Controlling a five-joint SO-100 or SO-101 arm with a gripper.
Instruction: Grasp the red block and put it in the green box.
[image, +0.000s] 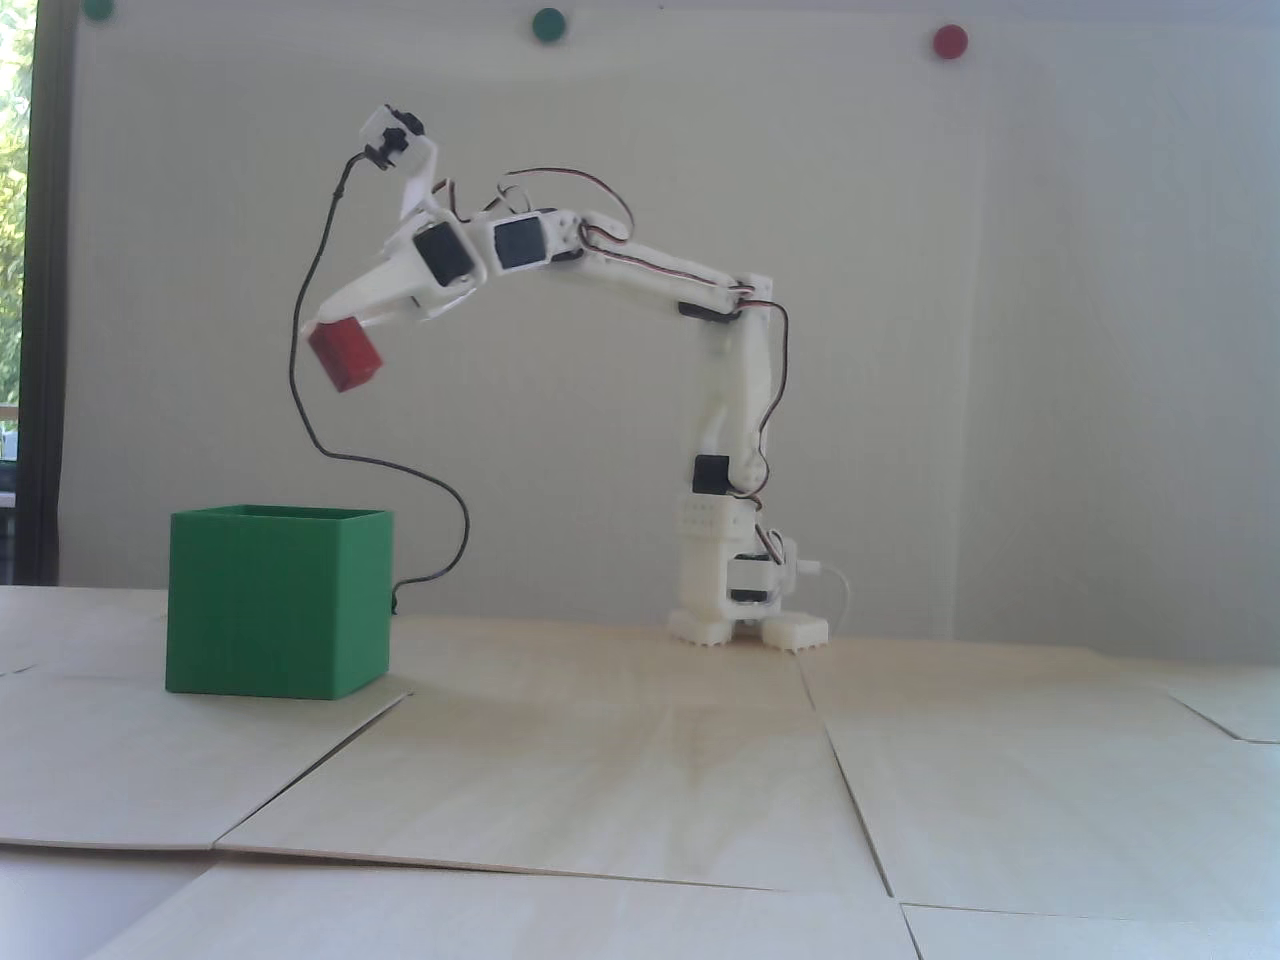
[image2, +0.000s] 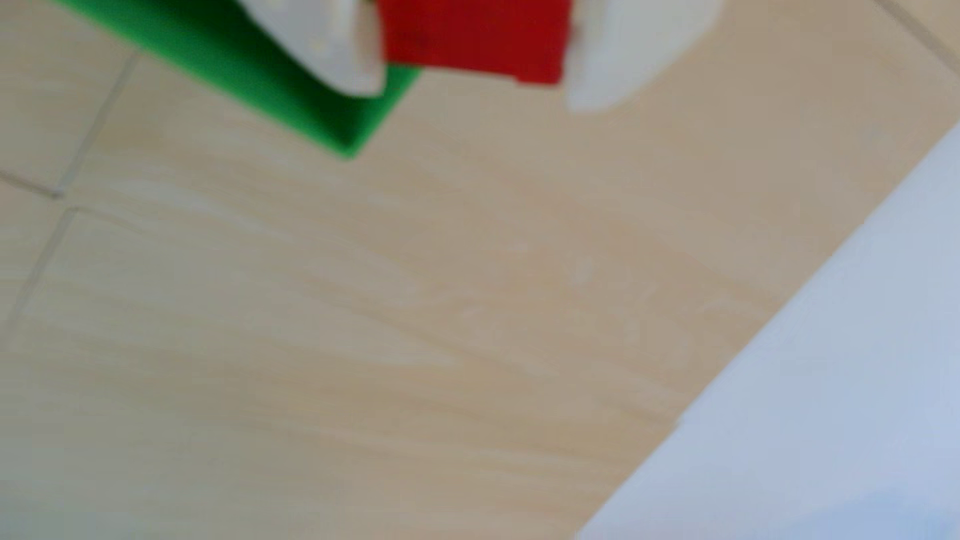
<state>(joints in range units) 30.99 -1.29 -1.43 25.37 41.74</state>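
High above the pale plywood table (image: 640, 760), the white two-finger gripper (image: 322, 322) grips the small matte red rectangular block (image: 346, 352), its fingers pinching opposite faces.

Below the gripper and a little to its left in the fixed view stands the open-topped matte green cube box (image: 275, 610), well apart from the block. Stiff, light and seemingly solid, the block should tolerate a firm pinch on its flat sides; the wrist view (image2: 475, 39) shows both fingers (image2: 332, 52) flanking it.
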